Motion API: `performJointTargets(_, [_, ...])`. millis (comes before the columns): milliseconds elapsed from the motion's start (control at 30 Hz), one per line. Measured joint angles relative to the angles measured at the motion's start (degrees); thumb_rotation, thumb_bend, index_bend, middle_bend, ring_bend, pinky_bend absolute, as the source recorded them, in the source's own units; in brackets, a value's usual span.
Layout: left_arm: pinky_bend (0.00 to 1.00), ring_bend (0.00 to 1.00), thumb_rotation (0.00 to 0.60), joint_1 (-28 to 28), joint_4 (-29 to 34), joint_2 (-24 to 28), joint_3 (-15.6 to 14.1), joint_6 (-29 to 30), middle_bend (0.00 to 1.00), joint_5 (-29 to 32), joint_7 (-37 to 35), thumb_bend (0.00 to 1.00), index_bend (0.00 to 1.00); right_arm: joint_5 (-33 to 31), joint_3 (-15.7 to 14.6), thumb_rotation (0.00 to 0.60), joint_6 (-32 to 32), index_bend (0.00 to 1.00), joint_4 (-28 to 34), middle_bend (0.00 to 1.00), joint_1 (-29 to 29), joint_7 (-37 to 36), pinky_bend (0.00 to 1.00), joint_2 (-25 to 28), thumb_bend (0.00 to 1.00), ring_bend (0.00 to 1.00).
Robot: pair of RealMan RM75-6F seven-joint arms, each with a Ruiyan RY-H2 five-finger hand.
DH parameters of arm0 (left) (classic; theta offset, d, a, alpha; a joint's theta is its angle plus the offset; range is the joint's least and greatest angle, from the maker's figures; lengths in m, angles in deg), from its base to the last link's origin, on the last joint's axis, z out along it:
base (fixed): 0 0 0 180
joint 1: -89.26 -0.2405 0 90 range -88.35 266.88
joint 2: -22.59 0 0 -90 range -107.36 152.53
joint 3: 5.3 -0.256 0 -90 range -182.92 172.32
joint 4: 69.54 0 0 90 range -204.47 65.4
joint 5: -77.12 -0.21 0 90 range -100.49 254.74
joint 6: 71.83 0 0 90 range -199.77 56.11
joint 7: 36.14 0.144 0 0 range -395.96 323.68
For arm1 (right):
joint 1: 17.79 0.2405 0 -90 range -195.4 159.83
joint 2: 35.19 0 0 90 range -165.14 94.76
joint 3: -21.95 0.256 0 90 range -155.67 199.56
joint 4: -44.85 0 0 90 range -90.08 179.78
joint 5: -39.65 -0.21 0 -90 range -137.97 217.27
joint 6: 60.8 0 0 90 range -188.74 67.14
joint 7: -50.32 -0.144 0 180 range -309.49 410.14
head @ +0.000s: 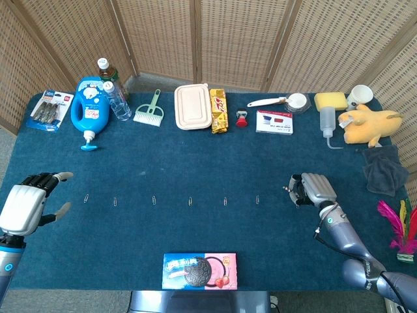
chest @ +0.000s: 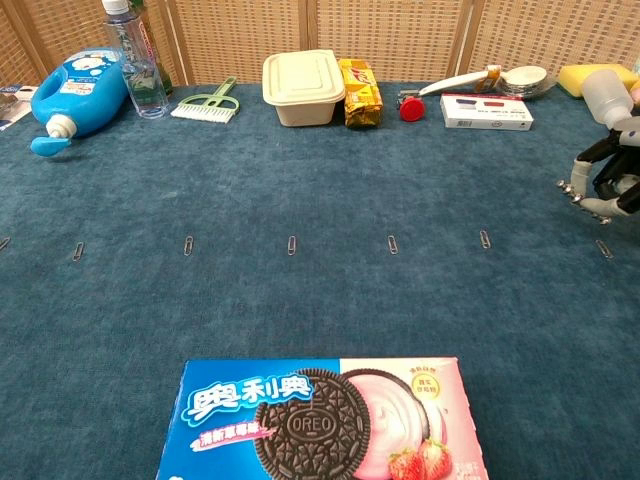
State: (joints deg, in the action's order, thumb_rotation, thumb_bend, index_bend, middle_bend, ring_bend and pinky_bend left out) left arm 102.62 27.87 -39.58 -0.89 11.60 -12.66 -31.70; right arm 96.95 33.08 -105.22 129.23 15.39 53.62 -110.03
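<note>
The right hand [head: 309, 190] hangs low over the dark blue carpeted table [head: 195, 150] near its right edge, fingers curled downward and drawn close together with a short string of small shiny silver beads between them; the fingertips [chest: 583, 194] hover just above the rightmost small silver paper clip [chest: 603, 248] of a row of clips laid across the cloth, and I cannot tell whether they touch it. The left hand [head: 26, 204] sits well apart at the table's left edge, palm down, fingers spread loosely and the thumb out to the side, holding nothing; the nearest thing to it is the leftmost paper clip [head: 86, 199] in the row. At the front edge lies a flat blue-and-pink cardboard biscuit box [chest: 322, 420] with "OREO" stamped on the printed black cookie, large white Chinese characters beside it and strawberries pictured on the pink half. Along the back stand a blue plastic detergent jug [head: 88, 107], a clear plastic water bottle [head: 118, 99], a pale green hand brush [head: 150, 112], a cream lidded food container [head: 193, 106], a yellow snack packet [head: 218, 111] and a small white-and-red carton [head: 274, 122]; their print is too small to read.
</note>
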Motion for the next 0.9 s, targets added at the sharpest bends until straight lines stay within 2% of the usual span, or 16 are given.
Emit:
performJointTargets(367, [0.36,0.32,0.600,0.13,-0.20,0.24,0.15,0.30,0.37,-0.48,-0.86,0.42,0.26,-1.29,-0.84,0.600,1.39,0.56,2.90,0.80,0.11,-2.09,0.46,1.79,0.49,0.75])
performJointTargets(900, [0.36,0.32,0.600,-0.03,-0.35,0.33,-0.21,0.37,0.37,-0.79,-1.47,0.42,0.26,-1.79,-2.08,0.600,1.52,0.56,-0.34,0.80,0.20,-3.34,0.46,0.21,0.49,0.75])
